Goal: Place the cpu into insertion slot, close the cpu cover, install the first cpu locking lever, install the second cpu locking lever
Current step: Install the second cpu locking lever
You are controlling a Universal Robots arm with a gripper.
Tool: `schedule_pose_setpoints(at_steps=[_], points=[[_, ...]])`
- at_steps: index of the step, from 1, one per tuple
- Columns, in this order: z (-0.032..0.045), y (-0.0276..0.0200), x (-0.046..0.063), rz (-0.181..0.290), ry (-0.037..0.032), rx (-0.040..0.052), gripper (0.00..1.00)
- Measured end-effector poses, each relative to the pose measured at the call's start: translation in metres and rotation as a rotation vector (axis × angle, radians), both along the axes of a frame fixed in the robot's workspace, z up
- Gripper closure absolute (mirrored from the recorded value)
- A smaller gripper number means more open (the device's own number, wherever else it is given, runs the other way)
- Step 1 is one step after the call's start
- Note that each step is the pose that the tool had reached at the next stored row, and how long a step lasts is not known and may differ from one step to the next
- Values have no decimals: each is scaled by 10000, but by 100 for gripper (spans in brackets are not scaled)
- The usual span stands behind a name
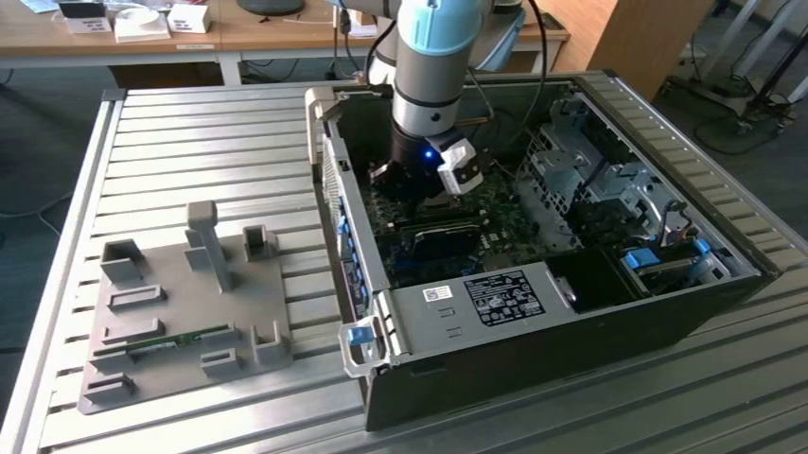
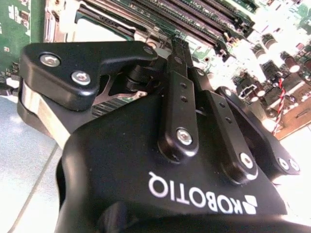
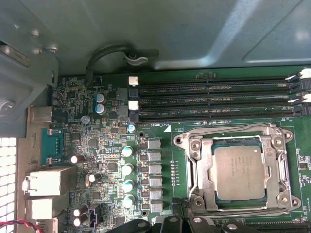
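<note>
One arm hangs over your motherboard (image 3: 97, 141); the gripper (image 2: 177, 43), fingers together and empty, sits just beside the cpu cover (image 3: 201, 170), closed over the seated cpu (image 3: 239, 172).

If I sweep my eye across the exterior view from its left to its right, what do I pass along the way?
Grey fixture plate with upright posts → slatted metal table → blue latch at the case's corner → white-labelled black box → metal drive cage → blue clip.
</note>
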State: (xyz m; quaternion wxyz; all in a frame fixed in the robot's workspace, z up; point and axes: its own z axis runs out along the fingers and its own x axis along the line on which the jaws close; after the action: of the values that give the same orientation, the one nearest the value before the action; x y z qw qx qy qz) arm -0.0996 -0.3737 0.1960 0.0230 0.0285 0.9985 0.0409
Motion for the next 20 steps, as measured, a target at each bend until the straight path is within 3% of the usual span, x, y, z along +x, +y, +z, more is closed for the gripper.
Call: schedule_pose_setpoints(at_steps=[11,20], points=[[-8,0,-4,0,-2,1,89],[126,0,-3,-1,-2,1,89]])
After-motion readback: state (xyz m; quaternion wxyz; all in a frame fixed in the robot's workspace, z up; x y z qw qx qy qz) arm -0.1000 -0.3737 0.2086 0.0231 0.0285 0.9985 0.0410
